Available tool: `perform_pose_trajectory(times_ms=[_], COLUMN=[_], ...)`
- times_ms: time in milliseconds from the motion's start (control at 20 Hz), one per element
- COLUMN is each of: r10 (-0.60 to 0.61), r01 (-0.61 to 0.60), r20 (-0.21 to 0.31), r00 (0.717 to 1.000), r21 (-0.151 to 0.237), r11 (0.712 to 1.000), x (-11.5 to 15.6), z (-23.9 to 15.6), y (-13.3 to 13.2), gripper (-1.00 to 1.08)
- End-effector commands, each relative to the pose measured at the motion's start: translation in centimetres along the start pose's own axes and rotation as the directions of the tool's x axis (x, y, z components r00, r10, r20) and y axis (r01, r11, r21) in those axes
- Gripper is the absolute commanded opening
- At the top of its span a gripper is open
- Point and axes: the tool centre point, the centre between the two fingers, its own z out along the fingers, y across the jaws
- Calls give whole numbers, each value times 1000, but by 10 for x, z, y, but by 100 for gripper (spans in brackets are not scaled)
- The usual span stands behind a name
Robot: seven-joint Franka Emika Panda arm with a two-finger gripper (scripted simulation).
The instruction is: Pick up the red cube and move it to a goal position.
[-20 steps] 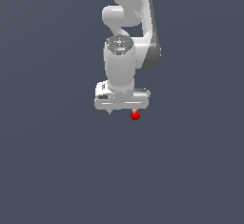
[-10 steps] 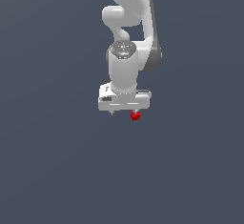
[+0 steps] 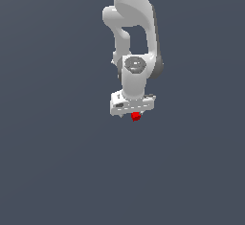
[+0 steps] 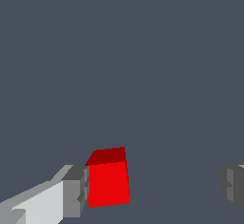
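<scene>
The step in hand looks like the grasp itself: the white two-fingered tool (image 3: 133, 114) of the white jointed arm (image 3: 136, 51) is down at the small bright red plain-faced cube (image 4: 107, 180), but its jaws are spread wide and nothing is gripped yet. In the wrist view one grey-tipped finger (image 4: 71, 192) sits right against a face of the cube (touching or a hair off, I cannot say which), while the other finger (image 4: 231, 184) stands well apart on the far side, with bare ground between it and the cube. So the cube lies between the fingers, hard over toward one of them instead of centred.

In the exterior view the cube (image 3: 136, 117) peeps out just under the tool body, and the fingertips show there as small stubs.

The next move, as I judge it, is to close the fingers on the cube; since it sits off-centre, the far finger would have to travel most of the gap and may push the cube sideways before it is pinched, so a small sideways shift first might help. After that comes the lift and carry.

The flat dark blue-grey surface (image 3: 57, 171) shows nothing else near the tool, no obstacle, and no goal marker that I can find in either view
</scene>
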Motion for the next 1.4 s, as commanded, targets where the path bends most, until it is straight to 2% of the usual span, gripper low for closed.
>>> perform_pose_trajectory(times_ms=[0,350,650,700,1350], r10=[-36,-101,-118,-118,-118], r01=[36,101,118,118,118], r20=[4,13,15,15,15], r00=[999,995,993,993,993], r21=[-1,-4,-6,-6,-6], r11=[999,995,993,993,993], x=[-10,-28,-33,-33,-32], z=[20,57,68,68,65], y=[-11,-30,-34,-34,-33], gripper=[100,100,100,-100,-100])
